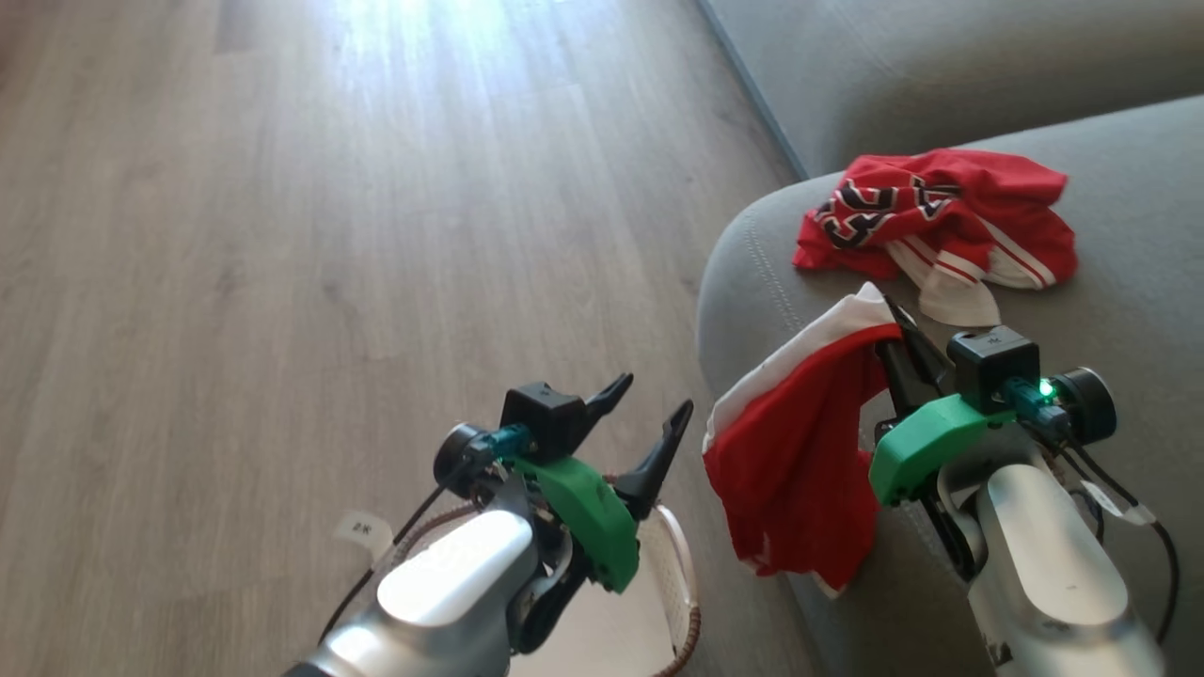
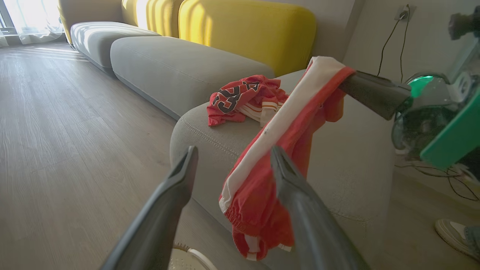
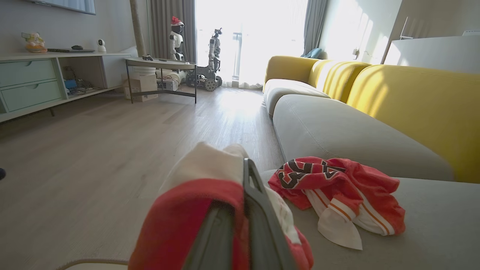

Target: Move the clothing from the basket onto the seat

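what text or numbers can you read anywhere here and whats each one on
Nothing reads cleanly.
crumpled red garment on the sofa: black white-edged characters, folded over, not readable whole.
white tag at the head view's lower left: two marks, too blurred to read.
hanging red garment in the right gripper: no lettering showing.

Identify each arm by its green moulded wrist bracket (image 1: 583,517). Behind the bracket you see a smooth silver-white forearm shell (image 1: 451,583); on it sits a black cube camera housing (image 1: 546,414) with a teal connector (image 1: 513,439) and black cable (image 1: 1169,564). Ahead of the bracket, the left gripper (image 1: 656,393) and right gripper (image 1: 894,315) each carry two long, dark, tapered fingers (image 1: 663,451). Beside the right bracket (image 1: 926,442) a green light (image 1: 1045,387) glows. A white tag (image 1: 362,533) hangs near each bracket.
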Tool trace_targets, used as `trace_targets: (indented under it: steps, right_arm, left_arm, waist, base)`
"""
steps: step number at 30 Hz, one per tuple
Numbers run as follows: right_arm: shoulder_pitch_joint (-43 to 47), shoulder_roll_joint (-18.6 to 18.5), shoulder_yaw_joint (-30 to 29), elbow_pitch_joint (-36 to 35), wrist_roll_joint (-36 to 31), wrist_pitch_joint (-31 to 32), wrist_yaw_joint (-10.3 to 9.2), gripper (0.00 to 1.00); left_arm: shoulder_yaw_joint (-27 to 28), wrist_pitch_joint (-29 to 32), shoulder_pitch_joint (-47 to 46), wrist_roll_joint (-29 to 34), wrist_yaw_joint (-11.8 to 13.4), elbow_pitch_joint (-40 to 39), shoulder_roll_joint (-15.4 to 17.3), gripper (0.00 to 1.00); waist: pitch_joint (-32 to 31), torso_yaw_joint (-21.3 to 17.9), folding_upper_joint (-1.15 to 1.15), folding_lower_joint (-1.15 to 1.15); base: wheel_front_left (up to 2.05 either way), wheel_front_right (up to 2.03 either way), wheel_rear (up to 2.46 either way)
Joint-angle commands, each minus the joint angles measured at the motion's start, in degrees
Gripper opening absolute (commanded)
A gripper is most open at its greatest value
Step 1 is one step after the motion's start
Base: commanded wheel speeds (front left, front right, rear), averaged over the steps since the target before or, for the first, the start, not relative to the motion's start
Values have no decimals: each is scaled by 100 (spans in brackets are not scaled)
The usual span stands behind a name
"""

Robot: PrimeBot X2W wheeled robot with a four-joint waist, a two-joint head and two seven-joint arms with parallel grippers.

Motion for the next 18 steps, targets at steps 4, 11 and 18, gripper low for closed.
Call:
trace_targets:
  steps: [4, 11, 18]
  right_arm:
    - [-24, -45, 47, -659, -22, 195, -2, 0]
    - [134, -127, 61, -1319, 27, 495, -2, 0]
    - [206, -168, 59, -1672, 78, 663, -2, 0]
  left_arm:
    - [84, -120, -42, 25, 107, -287, 76, 100]
    - [33, -183, 93, 56, 180, -418, 70, 100]
    - [10, -215, 95, 91, 230, -454, 58, 100]
  waist:
    - [109, -350, 0, 0]
    - [247, -704, 0, 0]
    - [362, -827, 0, 0]
  base:
    - [0, 0, 0]
    - [0, 0, 0]
    - [0, 0, 0]
